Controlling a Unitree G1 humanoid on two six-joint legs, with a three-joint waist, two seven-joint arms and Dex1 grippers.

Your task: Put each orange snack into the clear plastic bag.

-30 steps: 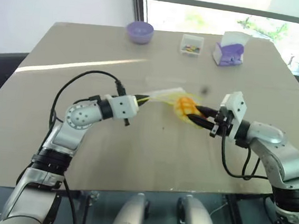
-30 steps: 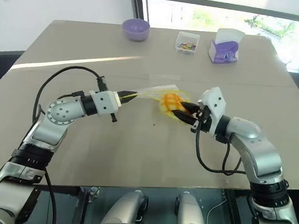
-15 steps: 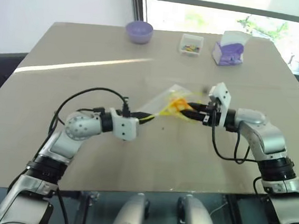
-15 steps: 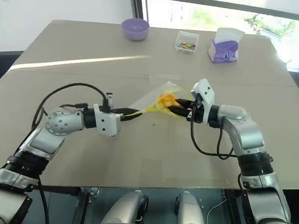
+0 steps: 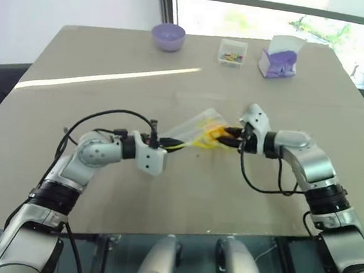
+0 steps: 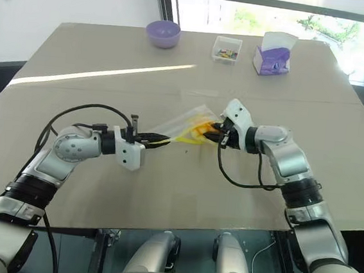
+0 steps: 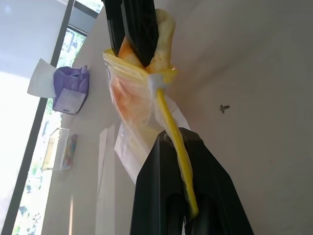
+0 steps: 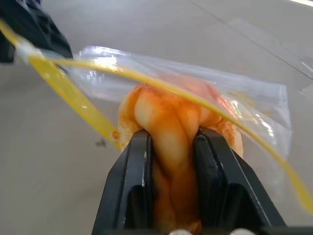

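Squeezing the orange snack (image 8: pixel 172 147) between its fingers, the right gripper (image 5: pixel 228 136) is holding it in the clear plastic bag (image 5: pixel 192 127) at frame centre; the left gripper (image 5: pixel 176 146) is pinching the bag's yellow seal strip (image 7: pixel 172 134).

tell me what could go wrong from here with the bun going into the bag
1. The right gripper squeezes the round orange-yellow bun hard between its fingers; it looks squashed and could tear.
2. The left gripper pinches only the yellow seal strip of the clear plastic zip bag; the push might pull it free.
3. The bun is partway in and may catch on the strip.
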